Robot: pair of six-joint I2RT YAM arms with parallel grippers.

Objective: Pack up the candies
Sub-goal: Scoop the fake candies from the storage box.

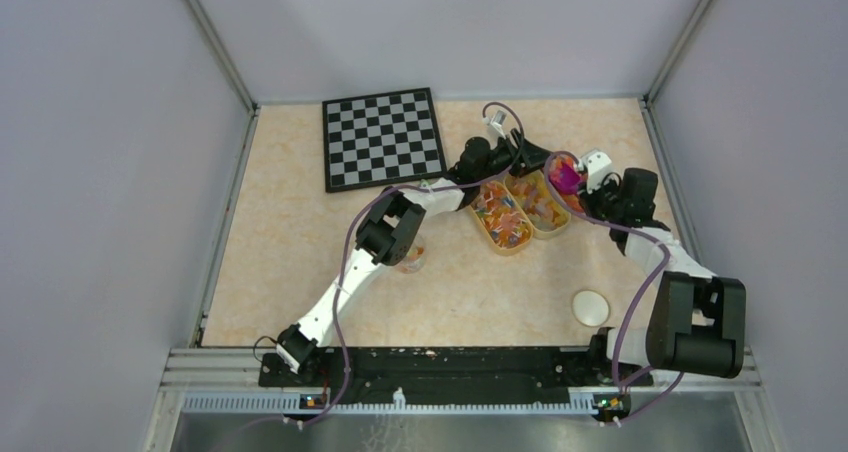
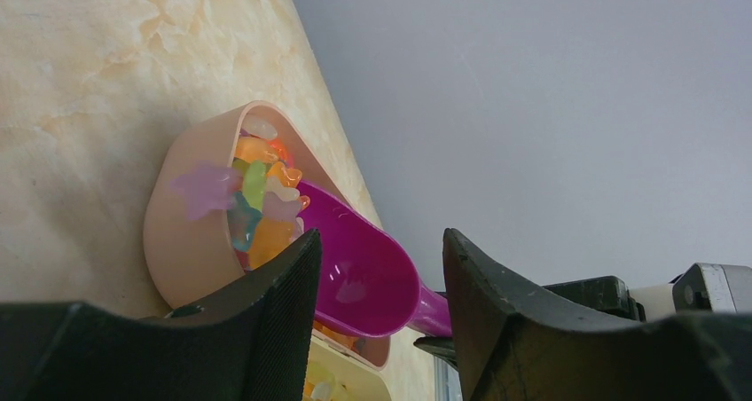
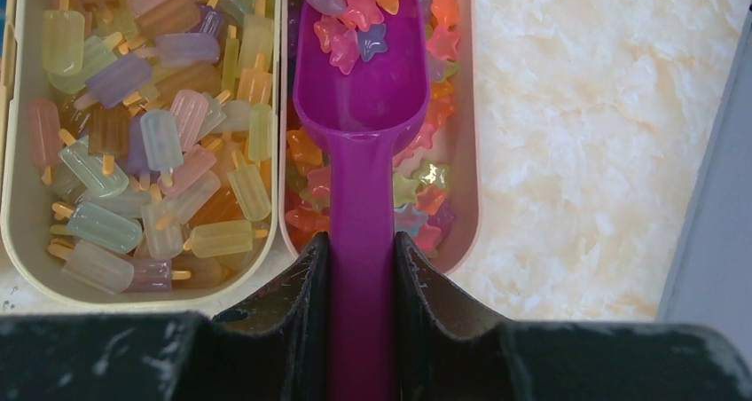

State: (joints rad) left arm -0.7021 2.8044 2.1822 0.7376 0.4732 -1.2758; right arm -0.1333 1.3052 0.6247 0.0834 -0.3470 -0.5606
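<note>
Far to the left of the star tray [image 3: 470, 153] lies a checkerboard [image 1: 383, 139]. The left gripper [image 2: 381, 239] hovers at that tray's far end, jaws spread with nothing between them. Whether a finger brushes the rim is hard to tell, since its own camera looks from too flat an angle. Touching the star tray's left side is a second beige oval tray [image 3: 15, 215]. The candies [image 3: 164, 139] fill both, with popsicle shapes in the second tray and stars in the star tray. The magenta scoop [image 3: 364, 90] lies over the star tray with its long axis along the tray's length. Its handle points toward the right wrist, and its bowl points away, carrying a few stars. The right gripper [image 3: 361, 241] pinches the handle at the tray's near end. A white round disc [image 1: 590, 307] lies well apart from the star tray, nearer the arm bases and slightly to the right.
</note>
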